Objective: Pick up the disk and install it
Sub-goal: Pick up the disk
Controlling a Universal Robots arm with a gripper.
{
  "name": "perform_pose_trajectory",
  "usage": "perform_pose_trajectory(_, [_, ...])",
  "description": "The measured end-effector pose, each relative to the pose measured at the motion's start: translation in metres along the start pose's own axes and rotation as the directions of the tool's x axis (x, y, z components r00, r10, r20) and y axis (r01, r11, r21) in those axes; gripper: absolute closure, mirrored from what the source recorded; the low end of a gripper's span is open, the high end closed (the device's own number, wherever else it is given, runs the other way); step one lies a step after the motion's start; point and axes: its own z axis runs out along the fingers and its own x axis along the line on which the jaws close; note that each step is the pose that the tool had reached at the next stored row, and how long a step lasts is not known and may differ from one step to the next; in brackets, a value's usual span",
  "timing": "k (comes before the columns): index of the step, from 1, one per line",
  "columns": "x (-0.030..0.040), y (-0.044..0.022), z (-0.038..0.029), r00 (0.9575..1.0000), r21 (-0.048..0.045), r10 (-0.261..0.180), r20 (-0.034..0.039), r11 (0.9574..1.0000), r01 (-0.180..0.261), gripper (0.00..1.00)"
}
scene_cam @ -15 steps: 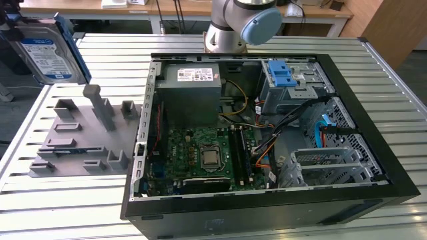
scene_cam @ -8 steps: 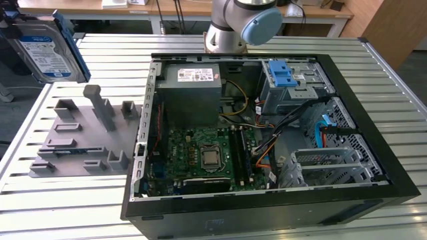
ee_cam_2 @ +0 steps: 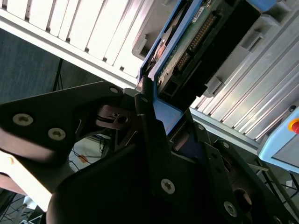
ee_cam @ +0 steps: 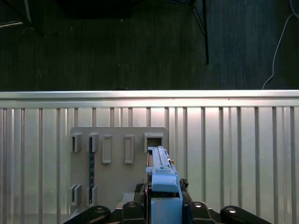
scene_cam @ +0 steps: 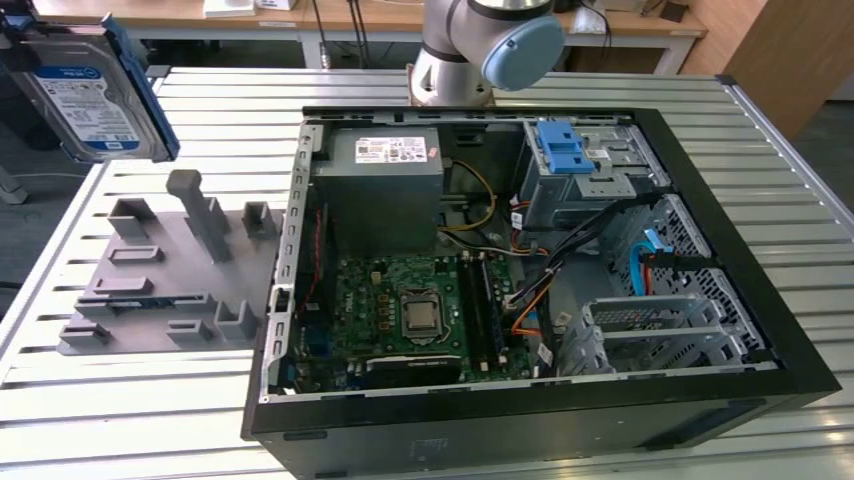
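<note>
Silver-grey metal framed in blue plastic: your flat rectangular disk [scene_cam: 83, 95] hangs nearly upright in the air, label face toward the exterior camera, above the worktop's corner at the exterior view's far left.

That camera gives you the whole layout. An open black computer tower case [scene_cam: 534, 400] lies on its side on the ribbed light-metal worktop [scene_cam: 787, 130]. Inside it are a grey power-supply box with a white sticker [scene_cam: 387, 185], a green motherboard [scene_cam: 414, 310] and a metal drive cage with a blue plastic latch [scene_cam: 567, 150]. The arm's grey and pale-blue joint [scene_cam: 487, 45] stands behind the case at the far edge. A grey moulded fixture plate with posts and slots [scene_cam: 160, 270] lies just beside the case toward the exterior view's left, with the disk lifted above it.

The first wrist view looks straight down. You see the disk [ee_cam: 161, 163] edge-on over the fixture plate [ee_cam: 117, 163], near the worktop's edge [ee_cam: 149, 95], with dark floor [ee_cam: 140, 46] beyond.

The second wrist view gives you the grip up close. The pincer [ee_cam_2: 163, 116] is closed down to the width of the carrier, and its black fingers [ee_cam_2: 145, 109] press against the blue frame at one end of the disk [ee_cam_2: 180, 51], whose circuit-board side and connector pins face this camera. The first wrist view shows the pincer [ee_cam: 161, 196] the same way, clamped around the blue end of the carrier.
</note>
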Motion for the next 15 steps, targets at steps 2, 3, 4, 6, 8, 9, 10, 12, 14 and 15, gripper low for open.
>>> perform_pose_trajectory(2, [0.0000,0.0000,-0.0015,1.0000,0.0001,0.000,0.0000,1.0000,0.000,0.64])
perform_pose_trajectory(3, [0.0000,0.0000,-0.0023,1.0000,0.0002,0.000,0.0000,1.0000,0.000,0.64])
perform_pose_trajectory(4, [0.0000,0.0001,-0.0031,1.0000,0.0003,0.000,0.0001,1.0000,0.000,0.64])
perform_pose_trajectory(6, [0.0000,0.0001,-0.0045,1.0000,0.0005,0.000,0.0000,1.0000,0.000,0.64])
perform_pose_trajectory(8, [-0.0001,0.0001,-0.0059,1.0000,0.0008,0.000,0.0000,1.0000,0.000,0.64])
perform_pose_trajectory(9, [-0.0001,0.0002,-0.0067,1.0000,0.0009,0.000,0.0000,1.0000,0.000,0.64])
perform_pose_trajectory(10, [-0.0001,0.0002,-0.0074,1.0000,0.0011,0.000,0.0001,1.0000,0.000,0.64])
perform_pose_trajectory(12, [-0.0001,0.0002,-0.0090,1.0000,0.0013,0.000,0.0000,1.0000,0.000,0.64])
perform_pose_trajectory(14, [-0.0001,0.0002,-0.0105,1.0000,0.0016,0.000,0.0001,1.0000,0.000,0.64])
perform_pose_trajectory(15, [-0.0001,0.0002,-0.0113,1.0000,0.0017,0.000,0.0000,1.0000,0.000,0.64])
